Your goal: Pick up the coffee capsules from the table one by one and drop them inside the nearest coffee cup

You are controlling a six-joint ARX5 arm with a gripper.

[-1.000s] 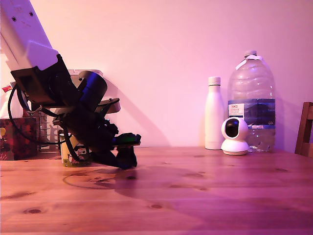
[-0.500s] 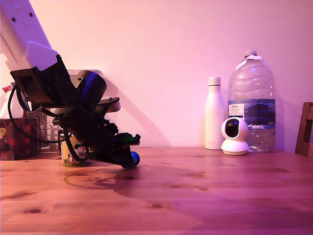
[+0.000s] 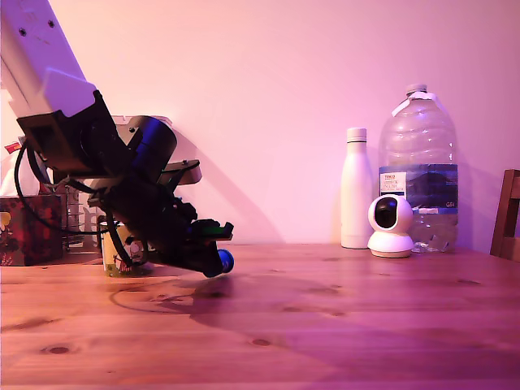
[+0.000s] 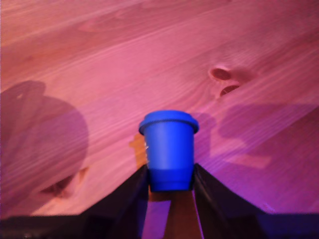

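Coffee capsule (image 4: 168, 149) is in the gripper (image 4: 169, 185) right now; wrist view shows the two dark fingers (image 4: 130, 194) pinching its narrow end from both sides, wide rimmed end pointing away from the cam, toward the table (image 4: 99, 64). So the jaws are closed narrow on it, nothing else between them.

Progress, as a judgement: the pick looks made and the capsule seems just off the wood; exterior view has it at the tip of the gripper (image 3: 213, 262) as a small blue spot (image 3: 225, 260), low over the table (image 3: 325, 325), w/ a shadow under it, though whether it's fully clear of the surface I can't tell. The drop is not yet done; the coffee cup (image 3: 122, 253) stands behind the arm toward the exterior view's left, mostly hidden by the black wrist and cables, only a bit of yellow-green print visible. Can't see inside it, so no idea if any capsules are in there already. No other capsules visible on the table in either view; could be some hidden behind the arm.

Left to do, prob.: lift, carry over to the cup, release above the rim.

Capsule's look: glossy deep blue, tapered body, flat round lip at the wide end; small next to the cup; sits straight in the grip, not skewed; smooth sides, so may slip if the pinch loosens.
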